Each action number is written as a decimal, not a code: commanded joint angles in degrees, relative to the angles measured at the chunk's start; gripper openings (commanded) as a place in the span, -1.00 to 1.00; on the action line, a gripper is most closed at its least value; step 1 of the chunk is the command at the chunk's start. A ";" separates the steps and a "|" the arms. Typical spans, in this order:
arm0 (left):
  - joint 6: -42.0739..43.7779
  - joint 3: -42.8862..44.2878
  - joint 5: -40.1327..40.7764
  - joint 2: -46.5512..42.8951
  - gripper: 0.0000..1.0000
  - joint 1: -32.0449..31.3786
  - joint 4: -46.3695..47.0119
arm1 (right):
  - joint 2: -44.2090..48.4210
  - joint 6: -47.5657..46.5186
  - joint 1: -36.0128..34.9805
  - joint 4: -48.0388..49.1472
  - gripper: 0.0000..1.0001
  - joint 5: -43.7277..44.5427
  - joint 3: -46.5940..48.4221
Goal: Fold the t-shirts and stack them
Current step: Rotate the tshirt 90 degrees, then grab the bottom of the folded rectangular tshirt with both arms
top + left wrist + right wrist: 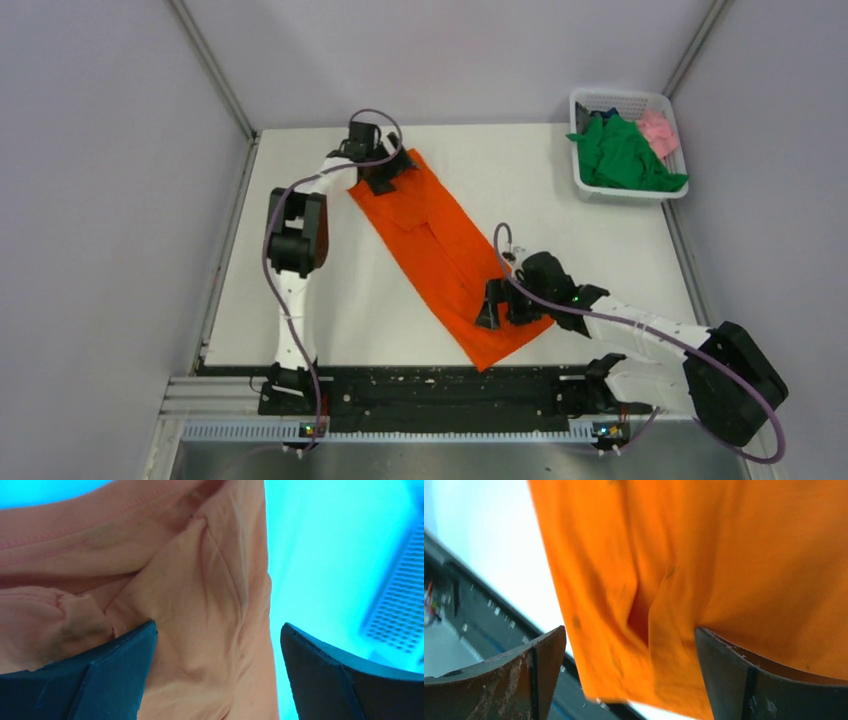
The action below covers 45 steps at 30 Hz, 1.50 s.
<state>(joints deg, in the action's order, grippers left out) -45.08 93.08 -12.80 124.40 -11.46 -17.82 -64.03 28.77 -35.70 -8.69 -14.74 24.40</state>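
While the orange t-shirt lay as a long, narrow band slanting across the worktop, from near the far edge left of centre down to the middle of the near edge, we saw one arm at each of its ends. The left arm reached to the far end of the band. In its wrist view the left fingers stood wide apart and gripped nothing. One finger lay over rumpled cloth, which looked pale peach there, and the other was over bare worktop just past the shirt's edge. A creased fold ran up between them.

The right arm stretched in from the near right corner to the band's near end. The right fingers were also spread wide and held nothing. Orange cloth with a short pleat filled the gap between them, and its corner ended just beside the dark rail along the near edge.

At the far right corner we saw the white basket. The green t-shirt was heaped in it and spilled over its near rim, and the pink t-shirt was bunched beside the green one, against the right wall. Both lay well apart from the orange one.
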 commanded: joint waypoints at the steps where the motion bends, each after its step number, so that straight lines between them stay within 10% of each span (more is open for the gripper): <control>1: -0.98 22.99 -10.73 18.80 0.97 -4.44 0.53 | -0.45 1.10 -7.57 -0.28 0.97 -7.08 -1.59; 6: -13.99 38.12 -18.86 33.45 0.98 -8.77 17.40 | -8.91 1.31 -13.68 11.32 0.97 -9.12 0.95; 12: -22.49 48.14 -10.62 41.61 0.98 -10.77 25.81 | -16.41 -1.07 -20.11 12.61 0.97 -8.64 7.70; 24: -9.25 44.29 -7.97 21.81 0.97 -10.37 16.23 | 2.88 1.39 -22.22 5.81 0.98 -0.07 7.34; 28: -5.47 28.66 -9.74 3.83 0.98 -10.58 8.00 | 7.78 8.07 -21.92 -1.03 0.98 9.25 5.45; 37: 0.89 -35.83 3.23 -46.76 0.98 -16.79 4.69 | 14.01 17.51 -19.46 -13.40 0.96 14.57 0.39; 45: -8.46 -61.62 2.26 -65.83 0.91 -22.21 -4.50 | 11.74 25.46 -19.07 -11.17 0.69 10.00 -5.63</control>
<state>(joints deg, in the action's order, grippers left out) -48.10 39.70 -11.31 63.79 -31.73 -15.22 -51.24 48.47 -55.27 -21.26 -3.31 20.91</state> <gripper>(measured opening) 0.965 0.895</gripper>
